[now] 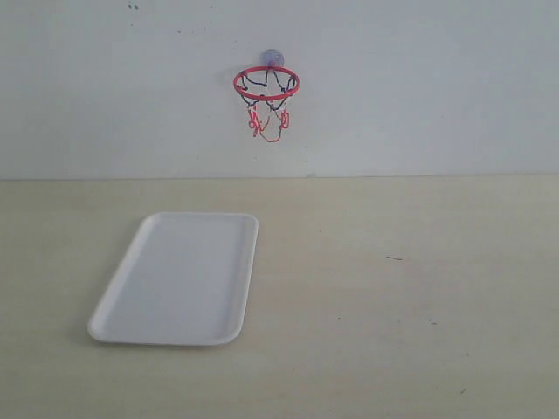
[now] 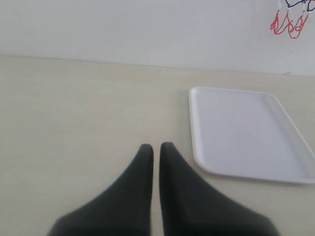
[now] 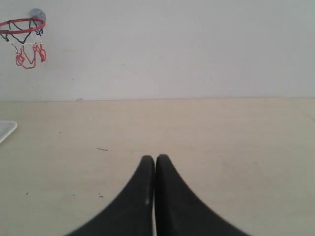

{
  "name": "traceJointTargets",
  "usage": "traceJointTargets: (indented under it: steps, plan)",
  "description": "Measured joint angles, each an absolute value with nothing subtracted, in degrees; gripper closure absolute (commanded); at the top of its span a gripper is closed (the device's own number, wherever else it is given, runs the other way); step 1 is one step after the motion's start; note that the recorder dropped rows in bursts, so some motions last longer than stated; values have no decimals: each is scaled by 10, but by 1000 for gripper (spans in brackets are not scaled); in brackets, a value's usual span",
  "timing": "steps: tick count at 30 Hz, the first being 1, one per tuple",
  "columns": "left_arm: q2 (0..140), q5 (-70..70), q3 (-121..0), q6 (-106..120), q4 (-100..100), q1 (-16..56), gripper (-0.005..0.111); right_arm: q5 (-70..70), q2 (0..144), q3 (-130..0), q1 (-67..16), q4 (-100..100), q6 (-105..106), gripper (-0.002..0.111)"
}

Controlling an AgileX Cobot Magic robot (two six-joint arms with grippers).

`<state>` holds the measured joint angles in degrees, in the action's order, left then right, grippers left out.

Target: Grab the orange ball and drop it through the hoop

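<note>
The hoop (image 1: 266,83), a red ring with a black-and-red string net, hangs from a clear suction cup on the white back wall. It also shows in the right wrist view as the hoop (image 3: 20,27), and only its net's red ends (image 2: 289,23) and some of its dark strands reach into the left wrist view. The orange ball is out of view in every frame. My left gripper (image 2: 156,146) is shut with nothing in it, well above the bare table beside the tray. My right gripper (image 3: 155,158) is shut and empty too. Neither gripper shows in the exterior view.
A white rectangular tray (image 1: 179,278) lies on the pale table at the left, below and left of the hoop; the tray (image 2: 246,132) holds nothing. The tray's corner (image 3: 6,129) shows in the right wrist view. A small dark mark (image 1: 395,258) lies on the table at the right.
</note>
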<state>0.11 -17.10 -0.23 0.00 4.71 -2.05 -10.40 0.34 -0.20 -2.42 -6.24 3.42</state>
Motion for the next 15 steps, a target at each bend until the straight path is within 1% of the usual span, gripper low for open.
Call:
traceJointTargets:
  steps: [4, 15]
  plan:
    - [1, -171, -2, 0, 47, -21, 103, -119, 3, -1, -24, -34, 0, 109]
    - [1, -171, -2, 0, 47, -21, 103, -189, 3, 0, -27, -28, -5, 109]
